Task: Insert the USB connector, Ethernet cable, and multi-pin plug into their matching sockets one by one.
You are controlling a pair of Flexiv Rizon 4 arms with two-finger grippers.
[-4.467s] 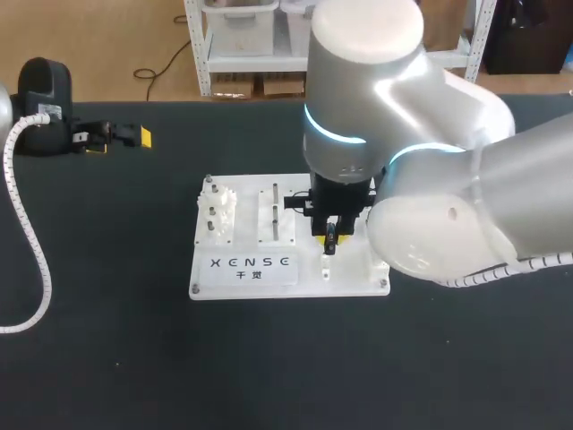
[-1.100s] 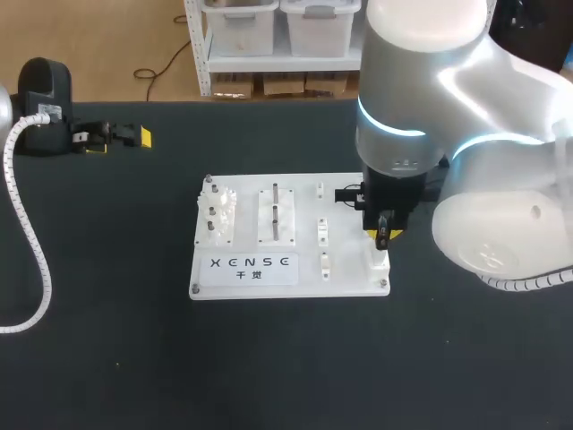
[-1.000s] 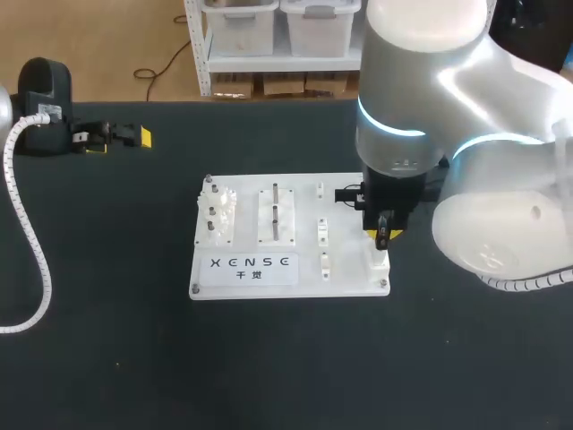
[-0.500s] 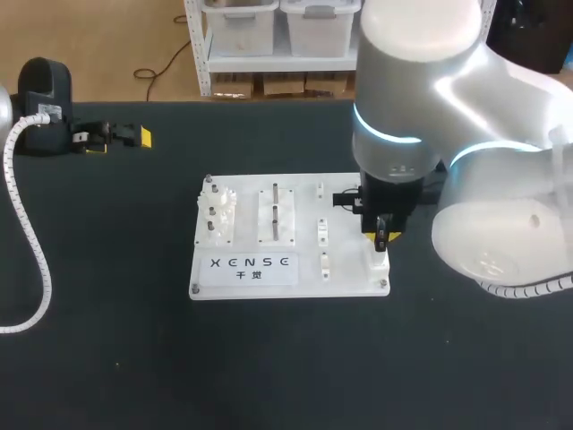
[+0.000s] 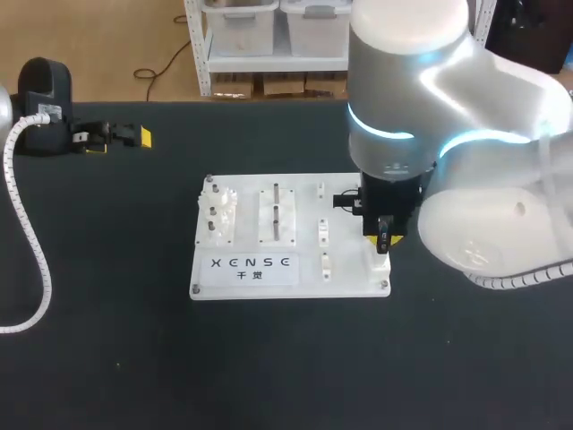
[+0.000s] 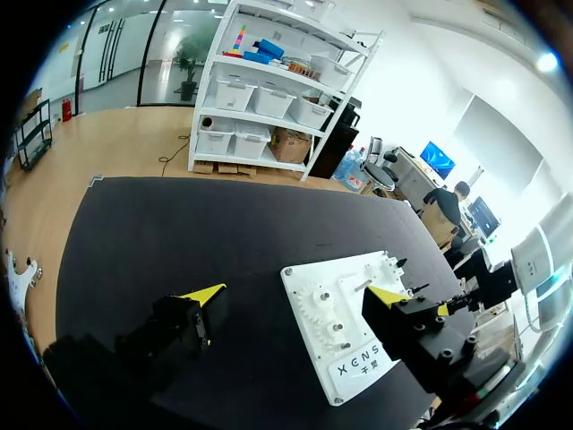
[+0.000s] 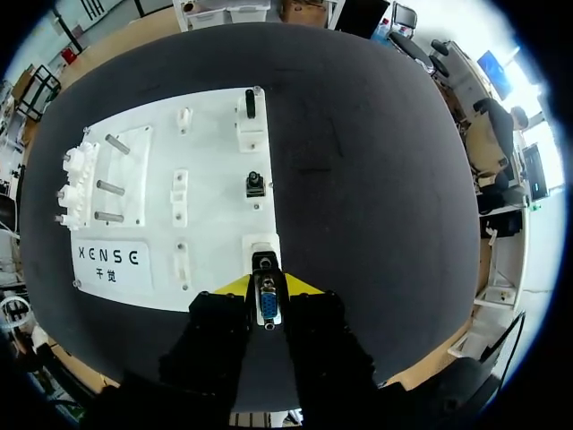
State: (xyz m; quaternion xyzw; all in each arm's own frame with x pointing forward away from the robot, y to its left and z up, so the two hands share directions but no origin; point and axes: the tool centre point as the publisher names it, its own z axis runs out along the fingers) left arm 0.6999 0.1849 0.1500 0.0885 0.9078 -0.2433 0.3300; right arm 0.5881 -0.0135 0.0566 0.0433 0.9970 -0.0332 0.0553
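- The right gripper [image 7: 267, 288] stands over the near right corner of the board. Its two yellow-tipped fingers are clamped from either side on the multi-pin plug [image 7: 267, 309], which stands upright between them.
- The plug's dark nose points down at the white rectangular socket [image 7: 260, 244], which lies just ahead of and below the fingertips. In the right wrist view the nose overlaps the socket's near edge. Neither view shows whether the plug is fully home.
- The step in hand appears to be the multi-pin insertion, with the plug carried to its socket and apparently pushed in.
- The next move probably calls for opening the right gripper to release the plug.
- Further along the same edge of the white board [image 7: 219, 224], a dark piece [image 7: 255, 184] sits in the middle holder and another dark piece [image 7: 250, 102] stands in the far one. They may be the Ethernet and USB connectors already home, though that cannot be confirmed.
- Well away across the black table [image 7: 358, 179], the left gripper [image 5: 118, 141] rests near the far left edge. Its fingers are spread wide with nothing between them, and it is far from the board.
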